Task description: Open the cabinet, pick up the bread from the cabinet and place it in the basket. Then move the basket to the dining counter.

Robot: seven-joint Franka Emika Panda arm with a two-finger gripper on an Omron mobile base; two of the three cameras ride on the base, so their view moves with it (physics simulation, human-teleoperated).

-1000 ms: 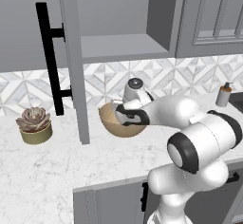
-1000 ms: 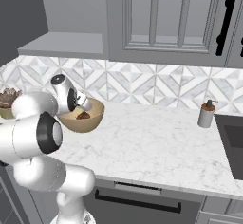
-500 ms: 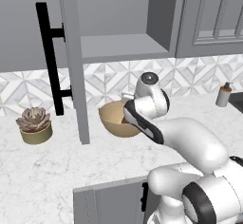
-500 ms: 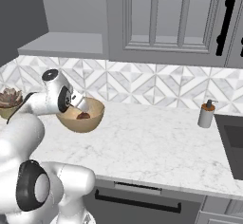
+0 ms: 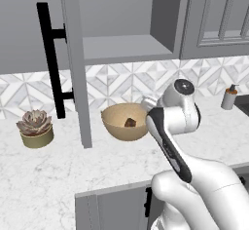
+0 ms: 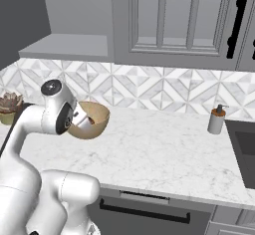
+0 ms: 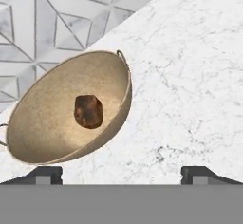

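Observation:
The cabinet stands open, its door (image 5: 75, 63) swung out edge-on with the black bar handle (image 5: 51, 61), and its shelf (image 5: 126, 46) is bare. On the marble worktop below sits the tan basket (image 5: 125, 122) (image 6: 92, 119), and the small brown bread (image 5: 130, 123) (image 7: 88, 111) lies inside it. My gripper (image 7: 122, 175) is open just to the basket's right. Its fingertips (image 7: 45, 173) stand wide apart with nothing between them, and the basket (image 7: 66, 109) lies ahead near the left tip. The dining counter is out of view.
A potted succulent (image 5: 35, 129) stands left of the open door. A soap dispenser (image 6: 216, 119) and a sink (image 6: 244, 144) are at the right. The neighbouring paned cabinet (image 5: 219, 14) hangs above. The open door juts over the worktop beside the basket.
My hand has drawn back from over the basket to its right side and the arm has folded differently. Basket and bread have stayed where they were.

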